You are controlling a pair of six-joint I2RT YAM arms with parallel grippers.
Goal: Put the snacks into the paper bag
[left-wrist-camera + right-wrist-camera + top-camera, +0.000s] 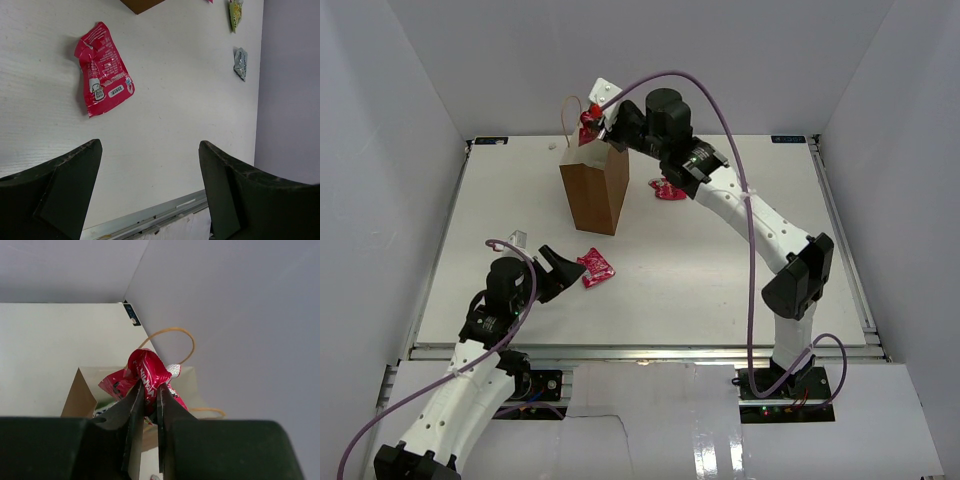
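Step in hand: by my reading, dropping one snack into the paper bag [595, 190]; the release is not yet made.
Right pincer [150, 390]: closed on a crumpled red packet [147, 371], gripping it by its lower folds, directly above the bag's open mouth at the far end of the bench [720, 260].
Bag: upright, pale inside showing in the right wrist view, with something already lying in it, though I cannot tell what.
Cord handle [170, 331]: arches just behind the held packet, close enough to catch it.
How to release well: lower the packet past the rim before parting the fingers, keep it over the middle of the opening and away from the cord loops, and do not press on the paper wall, since the bag looks light enough to tip.
Left pincer [149, 147]: wide open and holding nothing, low over the bench and pointed at a second red packet [102, 70] lying flat just ahead of its tips.
Advice for the left arm: wait until the right arm clears the bag, as both would need the same opening.
Left to bag: a third red packet [668, 189] beside the bag under the right arm, plus a yellow-green packet [235, 14] and a silver-grey packet [240, 63] near the bench's edge.
Progress: roughly midway, as a judgement.
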